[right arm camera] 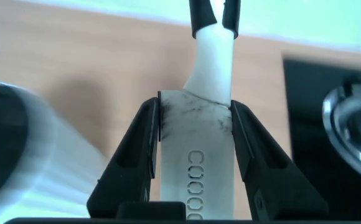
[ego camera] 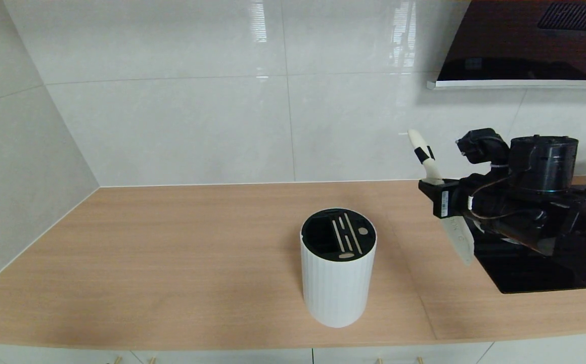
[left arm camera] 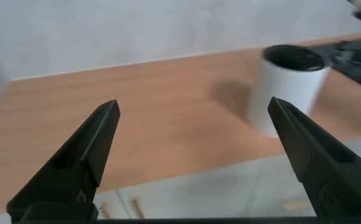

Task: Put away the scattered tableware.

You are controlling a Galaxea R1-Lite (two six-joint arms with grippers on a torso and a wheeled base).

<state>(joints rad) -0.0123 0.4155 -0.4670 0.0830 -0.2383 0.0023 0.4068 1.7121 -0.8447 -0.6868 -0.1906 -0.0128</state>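
A white ribbed cylindrical holder point(ego camera: 338, 268) with a black slotted top stands on the wooden counter point(ego camera: 171, 253). To its right, above the counter, my right gripper point(ego camera: 442, 194) is shut on a white knife point(ego camera: 457, 232), handle tilted up toward the wall, blade pointing down. In the right wrist view the black fingers point(right arm camera: 140, 155) clamp the knife point(right arm camera: 196, 162) where blade meets handle; the holder point(right arm camera: 18, 162) is a blur at the side. My left gripper point(left arm camera: 196, 149) is open in front of the counter, well away from the holder point(left arm camera: 286, 87).
A black cooktop point(ego camera: 520, 268) lies at the counter's right end beneath my right arm, with a bare burner on it. A dark range hood point(ego camera: 530, 45) hangs on the tiled wall above. Bare counter stretches left of the holder.
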